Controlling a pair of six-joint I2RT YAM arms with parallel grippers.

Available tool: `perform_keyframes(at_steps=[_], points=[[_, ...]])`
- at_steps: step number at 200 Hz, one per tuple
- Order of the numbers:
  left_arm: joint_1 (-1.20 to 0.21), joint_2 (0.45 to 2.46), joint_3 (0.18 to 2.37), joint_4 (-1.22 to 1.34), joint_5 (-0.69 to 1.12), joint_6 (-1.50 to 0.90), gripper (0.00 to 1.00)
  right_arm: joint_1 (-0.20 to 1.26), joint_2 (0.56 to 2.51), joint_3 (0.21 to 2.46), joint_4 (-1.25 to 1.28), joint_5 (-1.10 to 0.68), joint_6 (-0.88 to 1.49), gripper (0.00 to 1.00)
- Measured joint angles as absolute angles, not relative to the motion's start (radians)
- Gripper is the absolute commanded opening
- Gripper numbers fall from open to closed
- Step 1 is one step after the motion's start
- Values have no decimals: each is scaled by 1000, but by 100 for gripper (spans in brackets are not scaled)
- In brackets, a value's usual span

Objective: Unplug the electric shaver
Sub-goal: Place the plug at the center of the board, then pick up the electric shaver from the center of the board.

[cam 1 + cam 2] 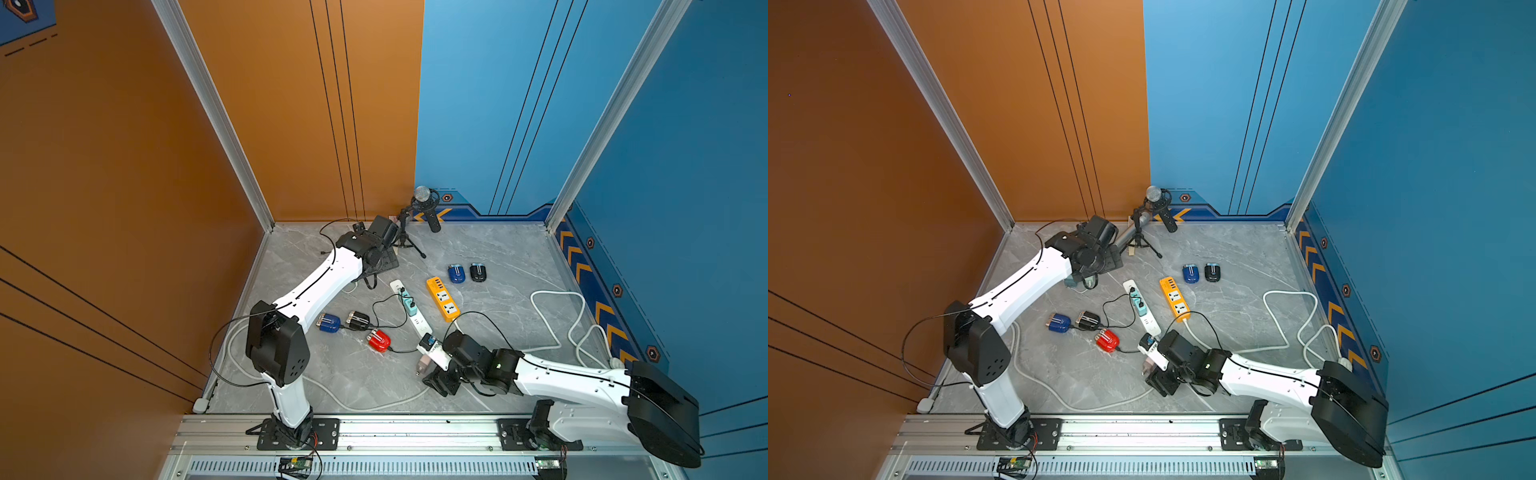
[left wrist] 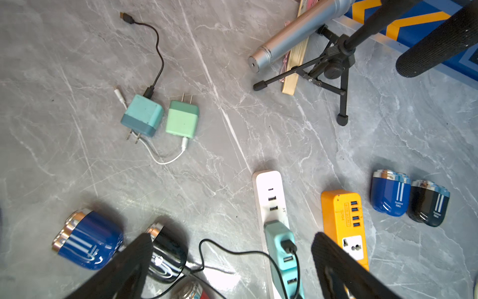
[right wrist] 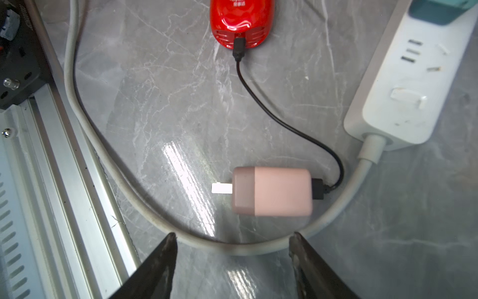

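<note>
Tops overhead, same scene — wrists close, downward.

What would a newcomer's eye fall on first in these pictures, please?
Probably the red shaver on the grey table, its black cable running to a pink charger that lies unplugged, prongs bare, just ahead of the open right pincer. Next, the orange power strip beside the white power strip.

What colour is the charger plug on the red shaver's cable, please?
The charger plug is pale pink, best seen in the right wrist view.
</note>
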State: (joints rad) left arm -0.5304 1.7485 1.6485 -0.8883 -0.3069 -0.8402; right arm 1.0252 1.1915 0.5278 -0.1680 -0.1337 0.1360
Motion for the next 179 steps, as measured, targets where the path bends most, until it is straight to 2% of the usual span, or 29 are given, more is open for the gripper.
perform_keyframes(at_steps=[59,129,150,179], points=[[-545,1559,1456,-888,-307,-913,99,1036,1091,516,-244,-66,215,74],[-560,1470,1307,-888,-307,-986,99,1041,1039,591,-315,50,191,80],[-538,1430,1274,-888,-303,-993,99,1041,1097,656,-313,51,160,81],[-464,1386,1243,-888,-280,-988,99,1042,1290,767,-277,30,130,82]])
